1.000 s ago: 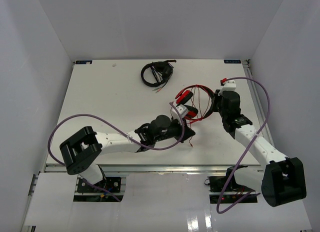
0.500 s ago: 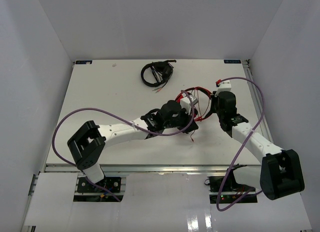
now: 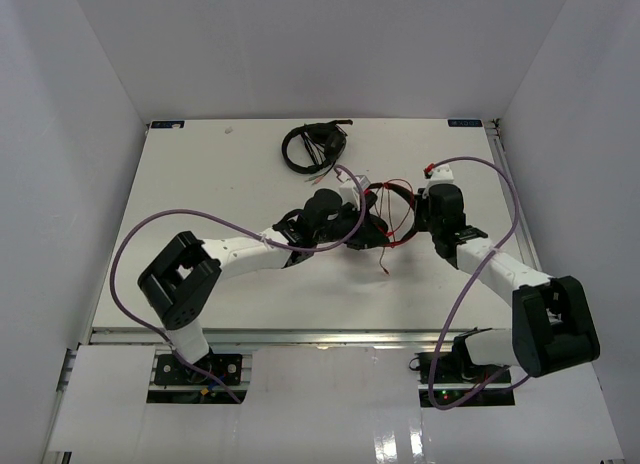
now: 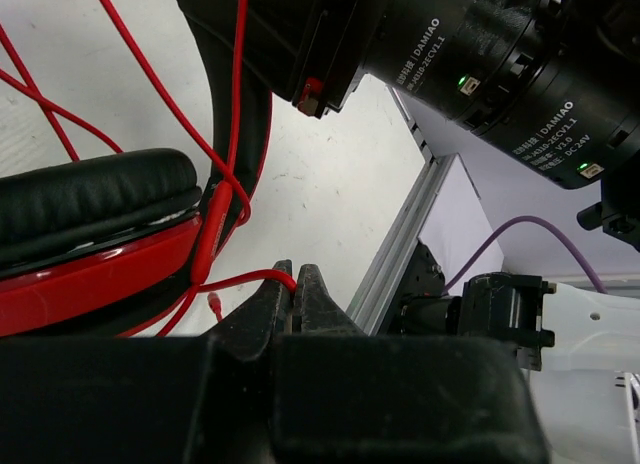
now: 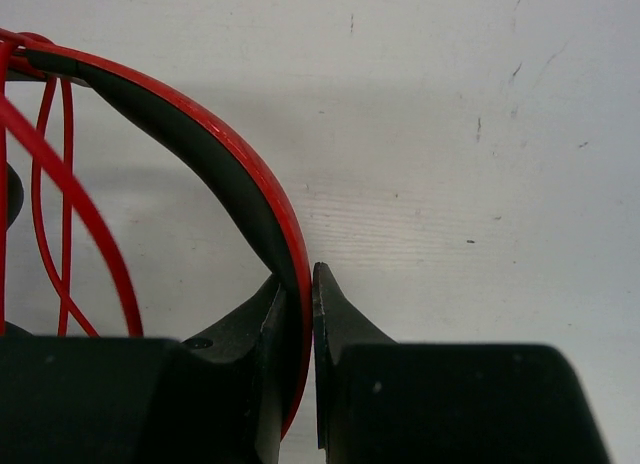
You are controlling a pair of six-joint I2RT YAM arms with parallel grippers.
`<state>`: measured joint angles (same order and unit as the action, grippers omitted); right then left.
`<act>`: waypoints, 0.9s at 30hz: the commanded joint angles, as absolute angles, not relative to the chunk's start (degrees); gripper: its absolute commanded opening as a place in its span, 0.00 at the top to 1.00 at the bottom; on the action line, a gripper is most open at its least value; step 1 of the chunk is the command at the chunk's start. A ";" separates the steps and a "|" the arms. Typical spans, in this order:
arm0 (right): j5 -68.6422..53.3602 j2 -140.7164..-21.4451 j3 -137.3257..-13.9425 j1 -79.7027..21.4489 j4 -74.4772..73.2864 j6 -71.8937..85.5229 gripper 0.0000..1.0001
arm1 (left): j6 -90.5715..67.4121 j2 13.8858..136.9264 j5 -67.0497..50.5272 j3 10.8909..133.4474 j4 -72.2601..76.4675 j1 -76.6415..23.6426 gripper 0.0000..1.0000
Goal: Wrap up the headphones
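Above the white tabletop [image 3: 200, 184] hang the headphones [image 4: 90, 269], right of its middle, between our arms, where our left gripper [image 4: 297, 284] pinches the thin red cable [image 4: 240, 279] and our right gripper [image 5: 300, 294] clamps the headband [image 5: 200, 134].

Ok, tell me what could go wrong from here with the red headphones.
1. The left claw pinches the thin red cable only at its very tip; the cable could slip out mid-wrap.
2. The right claw holds the headband by its narrow edge; a cable tug might twist it loose.
3. Both claws crowd the headphones in the top view; loose cable loops may snag on a claw.
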<state>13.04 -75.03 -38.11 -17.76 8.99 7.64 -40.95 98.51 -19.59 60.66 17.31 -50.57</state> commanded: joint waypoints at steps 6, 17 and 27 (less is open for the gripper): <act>10.19 -82.01 -41.40 -17.67 10.81 9.67 0.92 | -52.58 99.59 -23.55 56.24 31.70 -47.45 0.86; 8.12 -83.90 -41.40 -17.49 10.50 9.93 0.92 | -63.99 104.82 -22.28 54.27 43.94 -44.86 0.61; 6.90 -84.36 -41.48 -16.99 9.80 10.02 0.92 | -64.74 109.34 -22.29 61.65 40.51 -42.85 0.56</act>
